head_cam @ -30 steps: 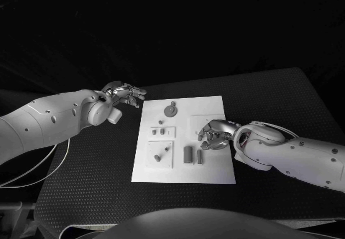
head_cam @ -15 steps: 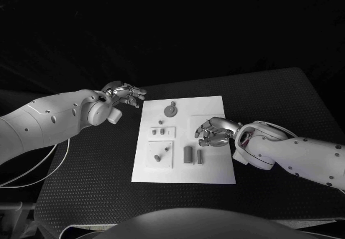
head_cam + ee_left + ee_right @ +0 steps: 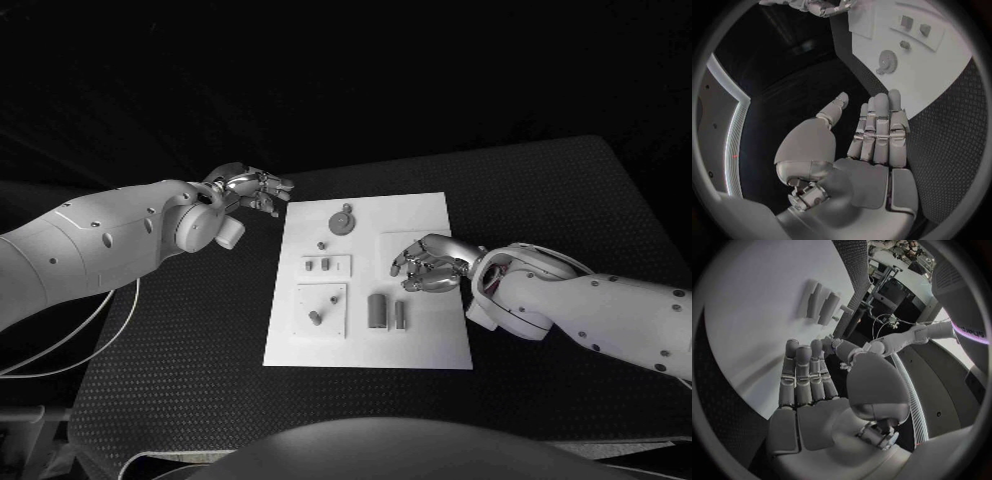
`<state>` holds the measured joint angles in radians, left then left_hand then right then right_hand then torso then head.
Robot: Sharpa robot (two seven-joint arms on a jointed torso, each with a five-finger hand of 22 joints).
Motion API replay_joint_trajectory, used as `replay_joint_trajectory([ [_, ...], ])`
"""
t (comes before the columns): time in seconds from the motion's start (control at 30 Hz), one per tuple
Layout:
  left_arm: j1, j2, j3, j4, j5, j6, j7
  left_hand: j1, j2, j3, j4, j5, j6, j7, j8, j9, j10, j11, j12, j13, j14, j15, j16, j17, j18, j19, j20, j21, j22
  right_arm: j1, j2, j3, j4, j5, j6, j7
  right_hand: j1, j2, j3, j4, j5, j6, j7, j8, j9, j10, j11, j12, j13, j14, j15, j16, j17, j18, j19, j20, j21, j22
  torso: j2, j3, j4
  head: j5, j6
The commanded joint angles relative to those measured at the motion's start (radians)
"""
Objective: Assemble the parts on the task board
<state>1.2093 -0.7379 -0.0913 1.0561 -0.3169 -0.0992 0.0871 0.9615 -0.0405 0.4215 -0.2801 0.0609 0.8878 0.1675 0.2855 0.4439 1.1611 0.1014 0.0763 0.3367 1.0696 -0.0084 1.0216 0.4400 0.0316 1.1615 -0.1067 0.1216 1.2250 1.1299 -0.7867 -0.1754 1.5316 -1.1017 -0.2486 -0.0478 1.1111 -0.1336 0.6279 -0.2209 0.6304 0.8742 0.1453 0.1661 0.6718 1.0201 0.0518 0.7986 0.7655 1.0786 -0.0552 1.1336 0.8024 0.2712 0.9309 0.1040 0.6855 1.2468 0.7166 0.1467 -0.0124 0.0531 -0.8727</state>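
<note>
In the middle of the black textured table (image 3: 548, 190) lies the flat white rectangular task board (image 3: 418, 215), its long sides running away from the robot, with bare table showing on every side of it and the widest stretch to the right. The silver left hand (image 3: 248, 188) hovers just off the board's far left corner, over the table, fingers straight and close together with the thumb apart, holding nothing. The silver right hand (image 3: 428, 265) hangs over the board's right half, near its right edge, fingers loosely curled and apart, nothing in them. On the board the small grey parts sit apart from one another: a round toothed gear (image 3: 342, 222) at the far end, two small pegs (image 3: 326, 264) on a raised plate at the left, a short pin (image 3: 315, 317) on a square plate nearer the robot, and two bars lying flat side by side just below the right hand. No writing can be read on the board.
</note>
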Motion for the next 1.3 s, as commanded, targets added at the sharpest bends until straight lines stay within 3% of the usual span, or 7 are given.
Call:
replay_joint_trajectory([
  [0.03,0.001,0.001,0.0,0.002,-0.002,0.015,0.005,-0.01,0.003,0.007,0.0,-0.004,0.0,0.004,0.005,-0.001,-0.009,0.0,-0.002,0.001,0.008,-0.001,-0.005,0.001,0.014,0.009,-0.001,-0.006,0.001,0.0,0.001,0.0,0.001,-0.104,0.043,-0.05,-0.132,-0.038,-0.128,0.02,-0.157,0.003,0.01,0.022,0.004,-0.008,-0.005,0.041,-0.029,0.009,-0.005,0.0,0.017,-0.009,0.009,0.0,0.006,0.015,0.0,-0.0002,0.0005,0.001,0.0],
  [0.1,0.001,0.001,0.0,0.002,-0.002,0.015,0.004,-0.01,0.003,0.007,0.0,-0.004,0.0,0.004,0.005,-0.001,-0.009,0.0,-0.002,0.001,0.008,-0.001,-0.005,0.001,0.014,0.009,-0.001,-0.006,0.001,0.0,0.003,0.0,0.001,-0.131,0.051,-0.06,-0.166,-0.051,-0.19,0.016,-0.154,-0.001,0.011,0.023,0.005,-0.007,-0.01,0.051,-0.029,0.01,-0.006,0.006,0.023,-0.009,0.01,-0.004,0.006,0.016,0.0,-0.0001,0.0003,0.001,0.0],
  [0.2,0.001,0.001,0.0,0.002,-0.002,0.015,0.004,-0.011,0.002,0.006,-0.001,-0.005,0.0,0.004,0.005,-0.001,-0.008,0.0,-0.002,0.002,0.008,-0.001,-0.005,0.002,0.014,0.009,-0.001,-0.007,0.002,0.0,0.004,0.0,0.003,-0.166,0.066,-0.077,-0.208,-0.115,-0.129,0.076,0.352,-0.004,0.012,0.026,0.013,-0.002,-0.006,0.068,-0.022,0.01,-0.004,0.021,0.036,-0.012,0.028,-0.013,0.01,0.015,0.0,-0.0002,0.0005,0.002,0.0],
  [0.27,0.001,0.001,0.0,0.002,-0.002,0.016,0.004,-0.011,0.002,0.006,-0.001,-0.005,0.0,0.004,0.005,-0.001,-0.008,0.0,-0.002,0.002,0.008,-0.001,-0.005,0.002,0.014,0.009,-0.001,-0.007,0.002,0.0,0.004,0.0,0.003,-0.178,0.073,-0.079,-0.206,-0.14,-0.166,0.112,0.34,-0.006,0.008,0.027,0.014,-0.005,-0.01,0.09,-0.01,0.01,-0.008,0.027,0.042,-0.009,0.029,-0.014,0.016,0.022,0.0,0.0,0.0005,0.002,0.0],
  [1.1,0.001,0.001,0.0,0.002,-0.003,0.021,0.002,-0.012,0.001,0.004,-0.002,-0.007,0.0,0.004,0.006,-0.001,-0.008,0.0,-0.001,0.002,0.008,-0.001,-0.005,0.002,0.014,0.009,-0.001,-0.007,0.003,-0.001,0.03,-0.001,-0.005,-0.372,0.048,-0.096,-0.037,-0.132,-0.265,0.205,-0.021,0.138,-0.057,0.126,0.072,0.063,-0.073,0.205,0.029,0.073,-0.067,0.093,0.078,-0.009,0.096,-0.058,0.054,0.054,0.0,0.0004,0.0004,0.002,0.0],
  [1.17,0.001,0.001,0.0,0.002,-0.003,0.02,0.002,-0.012,0.001,0.004,-0.002,-0.007,0.0,0.004,0.006,-0.001,-0.008,0.0,-0.001,0.002,0.008,-0.001,-0.005,0.002,0.014,0.009,-0.001,-0.007,0.003,-0.002,0.034,-0.002,-0.011,-0.372,0.048,-0.096,-0.045,-0.128,-0.376,0.14,-0.502,0.145,-0.077,0.141,0.091,0.061,-0.079,0.207,0.034,0.065,-0.078,0.096,0.083,-0.056,0.093,-0.078,0.054,0.054,0.0,0.0004,0.0005,0.0,0.0],
  [1.3,0.001,0.001,0.0,0.002,-0.004,0.021,0.001,-0.012,0.001,0.004,-0.002,-0.007,0.0,0.004,0.006,-0.001,-0.008,0.0,-0.001,0.002,0.008,-0.001,-0.005,0.002,0.014,0.009,-0.001,-0.007,0.003,-0.009,0.039,-0.003,-0.016,-0.379,0.054,-0.093,-0.032,-0.143,-0.327,0.198,-0.582,0.146,-0.069,0.136,0.096,0.068,-0.084,0.199,0.029,0.071,-0.079,0.092,0.079,-0.03,0.102,-0.098,0.03,0.033,0.0,0.0,0.0007,0.001,0.0],
])
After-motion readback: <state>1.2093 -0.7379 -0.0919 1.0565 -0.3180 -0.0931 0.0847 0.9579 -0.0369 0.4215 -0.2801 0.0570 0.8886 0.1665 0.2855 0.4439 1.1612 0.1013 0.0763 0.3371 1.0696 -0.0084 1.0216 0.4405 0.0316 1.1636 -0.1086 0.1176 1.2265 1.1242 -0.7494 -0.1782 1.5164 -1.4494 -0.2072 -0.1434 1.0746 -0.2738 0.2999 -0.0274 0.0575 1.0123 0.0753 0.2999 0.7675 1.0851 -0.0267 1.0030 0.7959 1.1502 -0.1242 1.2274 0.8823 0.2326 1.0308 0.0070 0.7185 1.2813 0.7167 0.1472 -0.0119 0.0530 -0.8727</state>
